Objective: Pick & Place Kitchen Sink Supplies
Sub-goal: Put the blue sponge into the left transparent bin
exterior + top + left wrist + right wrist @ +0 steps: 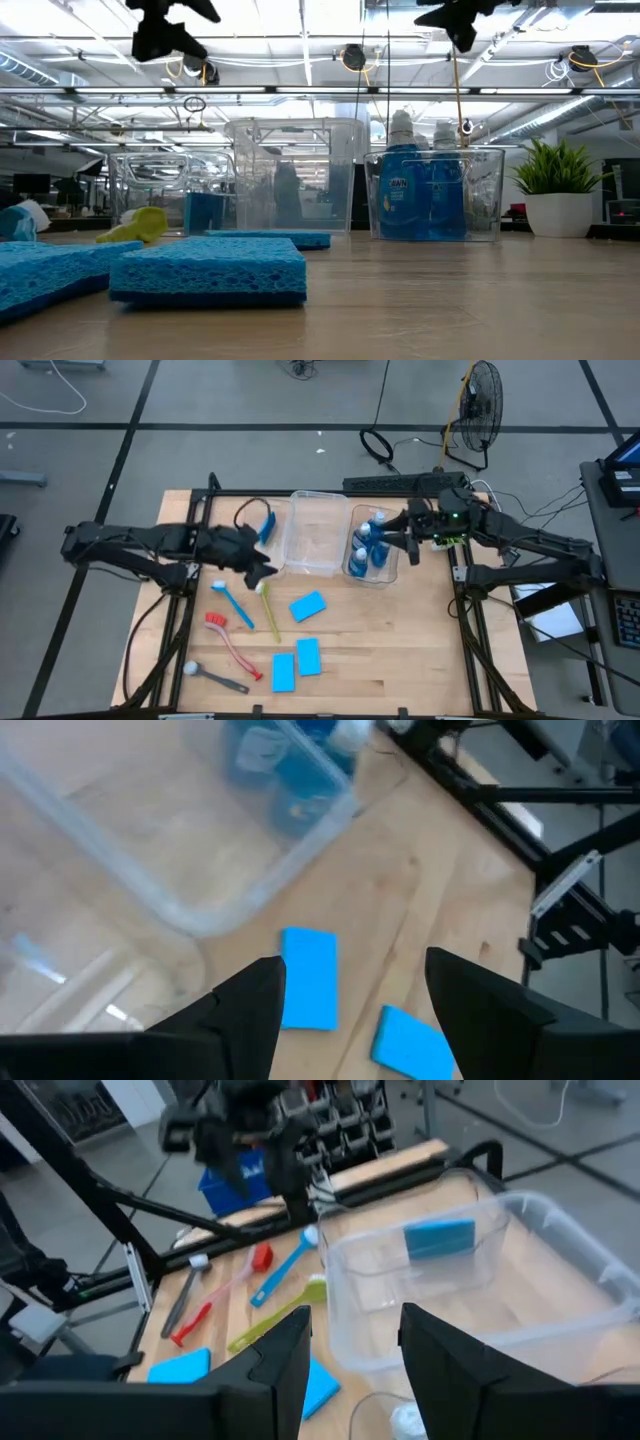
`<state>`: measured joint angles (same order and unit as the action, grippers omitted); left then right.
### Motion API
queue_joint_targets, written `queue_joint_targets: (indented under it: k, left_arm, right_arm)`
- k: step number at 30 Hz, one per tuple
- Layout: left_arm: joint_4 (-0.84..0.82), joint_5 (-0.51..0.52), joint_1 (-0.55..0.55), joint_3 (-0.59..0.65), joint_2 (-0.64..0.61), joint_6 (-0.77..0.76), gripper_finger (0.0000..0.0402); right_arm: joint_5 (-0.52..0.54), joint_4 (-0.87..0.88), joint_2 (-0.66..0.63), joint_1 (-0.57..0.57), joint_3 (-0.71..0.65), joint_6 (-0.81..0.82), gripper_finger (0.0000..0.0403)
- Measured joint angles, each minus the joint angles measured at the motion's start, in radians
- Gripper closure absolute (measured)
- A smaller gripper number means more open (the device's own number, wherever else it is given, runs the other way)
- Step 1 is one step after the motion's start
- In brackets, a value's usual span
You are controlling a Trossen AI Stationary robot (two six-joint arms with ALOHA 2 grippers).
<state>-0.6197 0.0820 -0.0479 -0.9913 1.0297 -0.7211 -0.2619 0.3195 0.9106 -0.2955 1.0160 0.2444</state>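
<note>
The left pincer [262, 572] hangs above the desk [400, 650] w/ fingers spread wide and nothing between them, just beside the near-left corner of the big clear bin [312, 532]. In the left wrist view its two dark fingers [250, 1020] frame one blue sponge [309, 978], which lies on the wood below, apart from them; a second sponge [412, 1040] is near it.

The right pincer [390, 540] is also open and empty, over the small clear bin [372, 572] w/ the blue bottles [376, 550] standing inside.

Outward from the left pincer: blue brush [232, 603] and yellow-green brush [269, 607] lie near it, red brush [231, 640] and grey brush [214, 675] farther toward the front-left. The second sponge and a third lie side by side near the front edge. The desk's right-front part is bare wood, approx. all open room.
</note>
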Motion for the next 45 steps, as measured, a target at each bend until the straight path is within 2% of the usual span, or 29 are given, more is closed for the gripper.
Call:
queue_joint_targets:
  k: [4, 7, 18, 23, 26, 31, 33, 37, 45]
  left_arm:
    - [0.021, 0.074, -0.115, 0.000, 0.042, -0.052, 0.0156]
    - [0.067, 0.099, -0.186, -0.001, 0.084, -0.084, 0.0156]
    - [0.106, 0.103, -0.350, 0.000, 0.303, -0.231, 0.0156]
    - [0.118, 0.102, -0.390, 0.000, 0.395, -0.251, 0.0156]
    - [0.130, 0.103, -0.399, 0.000, 0.437, -0.254, 0.0156]
    - [0.195, 0.118, -0.396, 0.000, 0.499, -0.240, 0.0156]
    - [0.236, 0.121, -0.390, 0.000, 0.521, -0.211, 0.0156]
    - [0.277, 0.128, -0.371, 0.000, 0.552, -0.177, 0.0156]
    - [0.282, 0.138, -0.313, 0.000, 0.555, -0.144, 0.0156]
  right_arm:
    - [-0.001, -0.017, -0.076, 0.000, -0.048, 0.001, 0.0261]
    - [-0.001, -0.074, -0.147, 0.000, -0.142, 0.043, 0.0261]
    - [-0.004, -0.710, -0.370, 0.007, -0.633, 0.354, 0.0261]
    - [-0.005, -1.084, -0.413, 0.020, -0.828, 0.378, 0.0261]
    - [-0.009, -1.250, -0.438, 0.021, -0.914, 0.433, 0.0261]
    - [-0.145, -1.442, -0.464, 0.021, -0.980, 0.491, 0.0261]
    - [-0.204, -1.428, -0.467, 0.021, -0.972, 0.503, 0.0261]
    - [-0.242, -1.353, -0.469, 0.021, -0.930, 0.470, 0.0261]
    - [-0.235, -0.950, -0.468, 0.021, -0.796, 0.313, 0.0261]
